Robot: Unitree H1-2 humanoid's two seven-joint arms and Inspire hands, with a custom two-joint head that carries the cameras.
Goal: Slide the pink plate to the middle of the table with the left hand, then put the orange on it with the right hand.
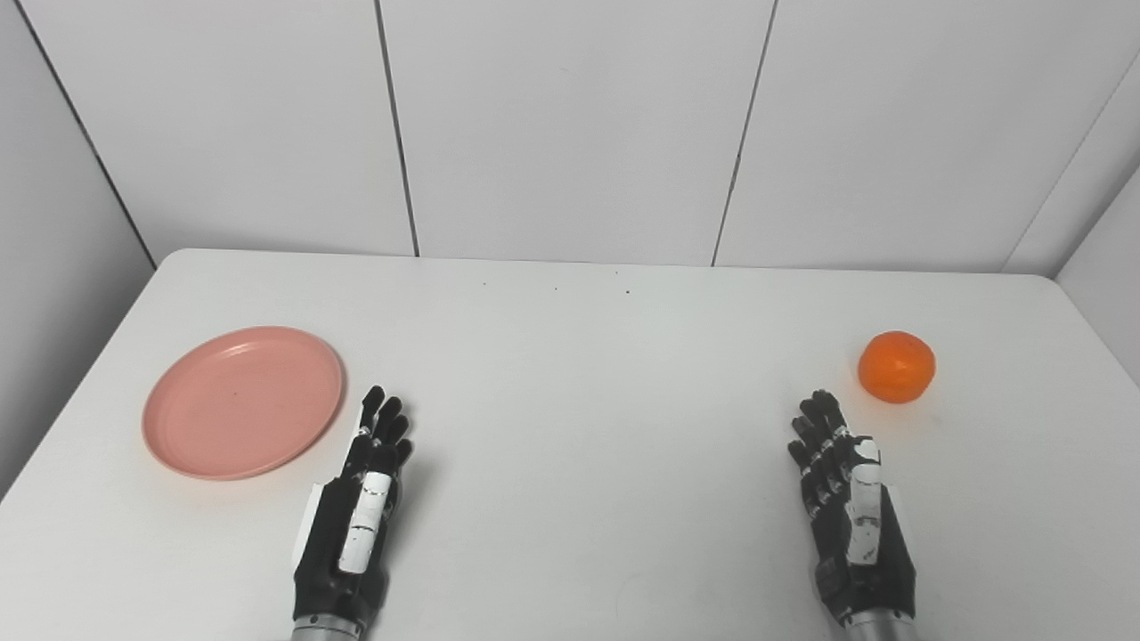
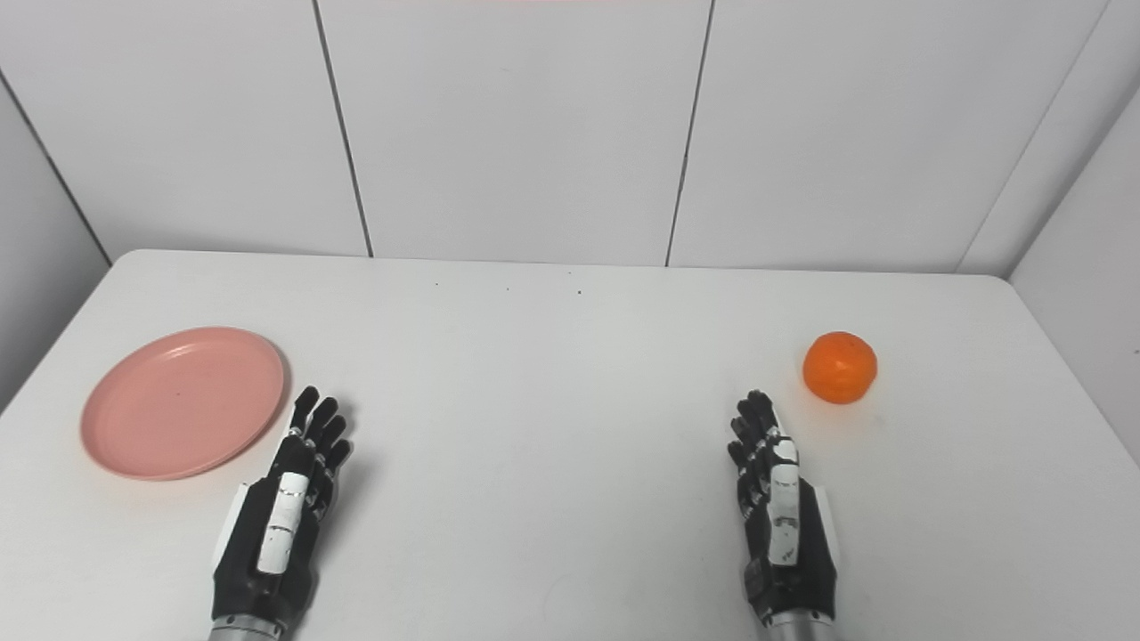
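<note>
A white table [image 1: 570, 445] is seen in front of white wall panels [image 1: 570, 125], and a pink plate [image 1: 242, 401] is laid flat on its left side. The left hand [image 1: 354, 516] is held just right of the plate, released with nothing in it, and the right hand [image 1: 846, 507] is released too. A small orange [image 1: 896, 366] is set far right, near the right hand's fingertips [image 1: 815, 409] but not touched.

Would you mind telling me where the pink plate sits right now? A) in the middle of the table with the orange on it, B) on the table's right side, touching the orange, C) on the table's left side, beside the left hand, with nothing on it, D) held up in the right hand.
C: the pink plate lies bare on the left, beside the left hand; the orange sits far right, ahead of the right hand.
</note>
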